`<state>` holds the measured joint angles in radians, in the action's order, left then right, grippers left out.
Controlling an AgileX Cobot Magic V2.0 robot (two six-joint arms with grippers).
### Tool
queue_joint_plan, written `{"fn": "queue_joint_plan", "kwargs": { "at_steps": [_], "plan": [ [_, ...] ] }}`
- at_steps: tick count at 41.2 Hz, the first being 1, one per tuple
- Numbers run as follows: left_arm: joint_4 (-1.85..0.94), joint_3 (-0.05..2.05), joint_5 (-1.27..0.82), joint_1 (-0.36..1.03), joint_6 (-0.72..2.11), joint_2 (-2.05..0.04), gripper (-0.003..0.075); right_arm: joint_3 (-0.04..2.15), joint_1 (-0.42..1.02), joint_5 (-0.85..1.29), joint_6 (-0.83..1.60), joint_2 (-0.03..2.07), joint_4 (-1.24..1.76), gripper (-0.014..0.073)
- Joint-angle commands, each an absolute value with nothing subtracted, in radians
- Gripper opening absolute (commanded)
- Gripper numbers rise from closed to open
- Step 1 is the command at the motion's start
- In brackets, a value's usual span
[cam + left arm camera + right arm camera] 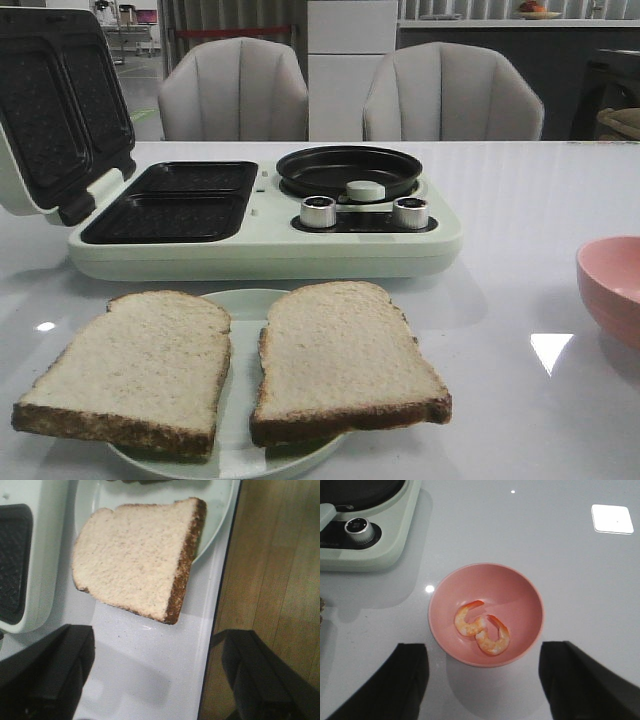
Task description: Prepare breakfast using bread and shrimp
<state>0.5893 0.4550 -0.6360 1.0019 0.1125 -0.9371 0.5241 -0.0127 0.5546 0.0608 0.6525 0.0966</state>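
Glossy white table (520,200), two grey chairs (235,90) behind. From left: open sandwich maker (260,215); pale plate (240,305) at near edge, bread (135,365) overhanging rim; pink bowl (485,614) far right holding shrimp (482,630). Bare tabletop between. Left gripper (155,680) and right gripper (482,680) both spread wide, holding nothing.

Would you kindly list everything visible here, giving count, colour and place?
Sandwich bread slices: two, beige with brown crust, side by side on plate.
Round plate: one, pale green, front table edge.
Breakfast maker: one, pale green, lid open, behind plate.
Round bowl: one, pink, right of maker.
Shrimp: two, orange-pink, touching, in bowl.
Chairs: two, grey, beyond table.
Left gripper: open, near bread.
Right gripper: open, near bowl.
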Motion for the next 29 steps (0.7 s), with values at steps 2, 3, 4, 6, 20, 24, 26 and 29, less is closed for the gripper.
{"fn": "queue_joint_plan", "kwargs": {
  "at_steps": [2, 3, 4, 6, 20, 24, 26, 29],
  "plan": [
    [0.78, 0.486, -0.583, 1.037, -0.053, -1.063, 0.0571, 0.561, -0.018, 0.481, 0.062, 0.655, 0.099, 0.0571],
    [0.802, 0.486, -0.579, 1.036, -0.075, -1.084, 0.0571, 0.561, -0.018, 0.481, 0.062, 0.655, 0.099, 0.0571],
    [0.827, 0.486, -0.57, 1.036, -0.106, -1.113, 0.0571, 0.561, -0.018, 0.481, 0.062, 0.655, 0.099, 0.0571],
    [0.891, 0.486, -0.56, 1.036, -0.161, -1.16, 0.0571, 0.561, -0.018, 0.481, 0.062, 0.655, 0.099, 0.0571],
    [1.285, 0.489, -0.608, 1.036, -0.581, -1.416, 0.0557, 0.561, -0.018, 0.481, 0.062, 0.655, 0.099, 0.0571],
    [1.346, 0.489, -0.633, 1.036, -0.636, -1.456, 0.0501, 0.561, -0.018, 0.481, 0.062, 0.655, 0.099, 0.0571],
    [1.345, 0.489, -0.633, 1.036, -0.636, -1.464, 0.0479, 0.561, -0.018, 0.481, 0.062, 0.655, 0.099, 0.0571],
    [1.345, 0.489, -0.631, 1.039, -0.638, -1.471, 0.043, 0.561, -0.018, 0.481, 0.062, 0.655, 0.099, 0.0571]
  ]
}}
